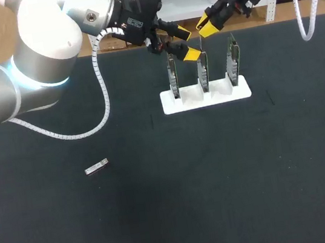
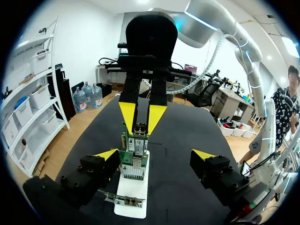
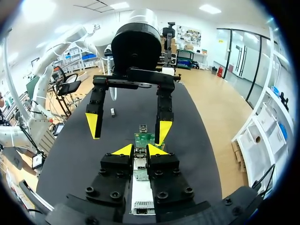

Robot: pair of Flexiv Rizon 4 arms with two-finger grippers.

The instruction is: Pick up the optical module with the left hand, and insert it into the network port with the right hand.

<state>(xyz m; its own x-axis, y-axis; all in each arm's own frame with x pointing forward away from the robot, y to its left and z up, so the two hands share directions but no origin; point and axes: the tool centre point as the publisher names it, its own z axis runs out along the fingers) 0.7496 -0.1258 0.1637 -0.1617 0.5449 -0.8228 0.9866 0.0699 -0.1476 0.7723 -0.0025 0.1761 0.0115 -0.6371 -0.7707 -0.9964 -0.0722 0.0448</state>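
A small silver optical module (image 2: 139, 130) sits between the fingers of my right gripper (image 1: 208, 25), which is shut on it. It hangs just above the middle network card (image 1: 204, 74) in the white holder (image 1: 206, 98). My left gripper (image 1: 186, 43) stands wide open right beside it, over the holder's left half, with nothing between its fingers. In the left wrist view the left gripper (image 2: 154, 157) straddles the row of cards. From the right wrist view, the right gripper (image 3: 139, 150) is over the cards. A second optical module (image 1: 96, 167) lies loose on the dark mat at the left.
The holder carries three upright cards: the left card (image 1: 173, 77), the middle one and the right card (image 1: 233, 62). The black mat (image 1: 221, 186) covers the table. The left arm's white cable (image 1: 105, 99) loops down over the mat.
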